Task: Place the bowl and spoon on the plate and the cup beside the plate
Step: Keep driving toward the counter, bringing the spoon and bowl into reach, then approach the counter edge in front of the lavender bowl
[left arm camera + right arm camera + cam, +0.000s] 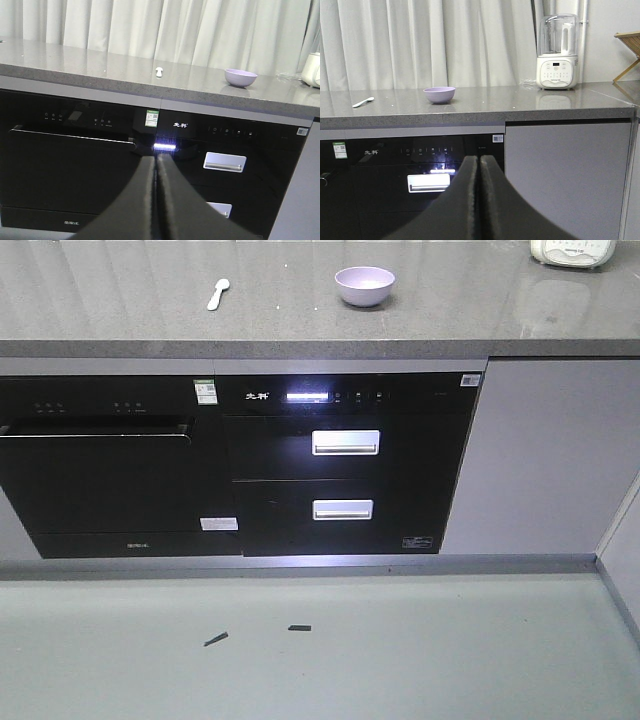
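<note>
The lavender bowl [364,286] sits upright and empty on the grey counter [450,310], toward its front edge and right of the middle. The pale spoon [218,294] lies well apart to its left, its long axis running roughly front to back with the scoop end toward the back. Neither the plate nor the cup shows in any view. From the left tool [156,159] the spoon is almost straight ahead and lower down, with the bowl off to the right, so I judge the left arm the nearer one for the spoon. From the right tool [479,160] the bowl lies ahead, below and a little left, which favours that arm for the bowl. Both tools have their fingers pressed together with nothing between them, and both are above counter height in front of the black dishwasher [100,480] and drawer unit [345,470]. A white blender [557,52] stands near the right back corner, well clear of the bowl
</note>
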Available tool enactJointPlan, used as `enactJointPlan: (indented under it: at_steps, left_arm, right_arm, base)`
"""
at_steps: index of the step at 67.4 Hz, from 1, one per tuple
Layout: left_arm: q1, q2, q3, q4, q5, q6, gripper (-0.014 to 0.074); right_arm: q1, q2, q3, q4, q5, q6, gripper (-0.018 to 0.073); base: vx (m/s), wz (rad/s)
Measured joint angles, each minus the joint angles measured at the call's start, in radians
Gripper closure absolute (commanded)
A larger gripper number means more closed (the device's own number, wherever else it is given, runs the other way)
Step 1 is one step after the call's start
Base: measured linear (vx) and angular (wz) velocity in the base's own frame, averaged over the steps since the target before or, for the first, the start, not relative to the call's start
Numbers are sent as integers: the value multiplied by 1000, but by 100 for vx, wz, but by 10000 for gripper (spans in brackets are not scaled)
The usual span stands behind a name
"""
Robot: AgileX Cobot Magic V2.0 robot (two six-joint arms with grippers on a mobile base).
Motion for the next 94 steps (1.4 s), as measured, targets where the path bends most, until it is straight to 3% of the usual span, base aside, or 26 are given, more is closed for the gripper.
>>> enactJointPlan:
  at_steps: [94]
  left_arm:
    - [0, 0, 0, 0, 0, 0, 602]
  right_arm:
    - [0, 0, 0, 0, 0, 0, 564]
  base:
    - [10, 0]
